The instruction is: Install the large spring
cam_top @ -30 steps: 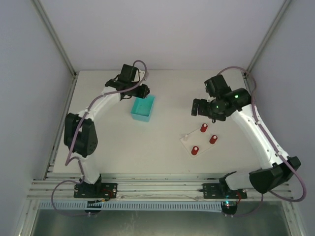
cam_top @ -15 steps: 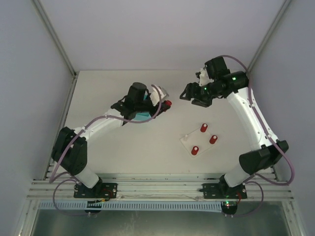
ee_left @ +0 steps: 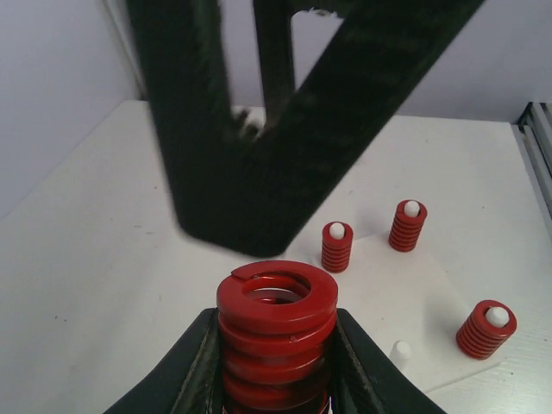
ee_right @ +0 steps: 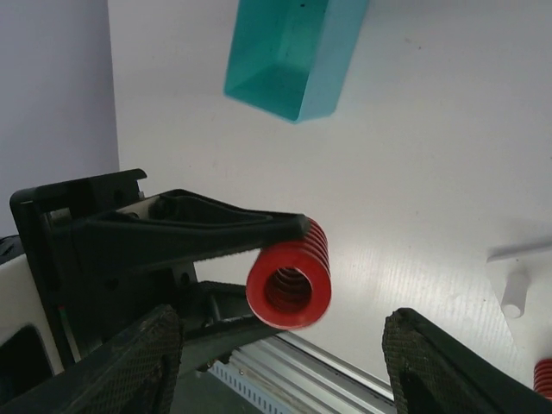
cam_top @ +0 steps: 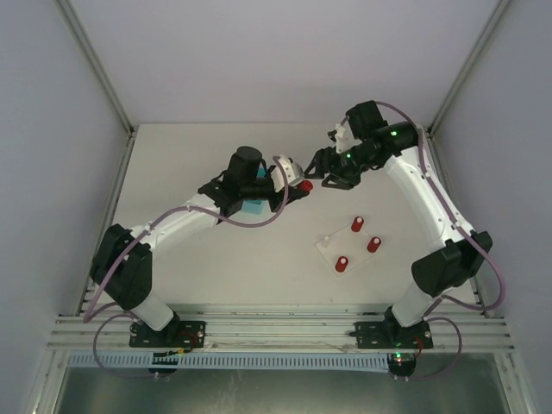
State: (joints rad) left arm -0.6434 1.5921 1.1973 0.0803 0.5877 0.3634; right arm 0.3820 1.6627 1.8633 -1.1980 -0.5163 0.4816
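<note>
Large spring [ee_left: 276,297]: held off the table [cam_top: 216,259], mid-far.
Left end effector [ee_left: 276,345]: clenched on the spring's sides.
Right end effector [cam_top: 326,169]: spread wide, just right of the spring.
Plate [cam_top: 332,250]: near-right, well apart; bare table between.

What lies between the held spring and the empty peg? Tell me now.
Nothing: the top view shows only bare table between the spring in the left hand and the peg on the plate.
</note>
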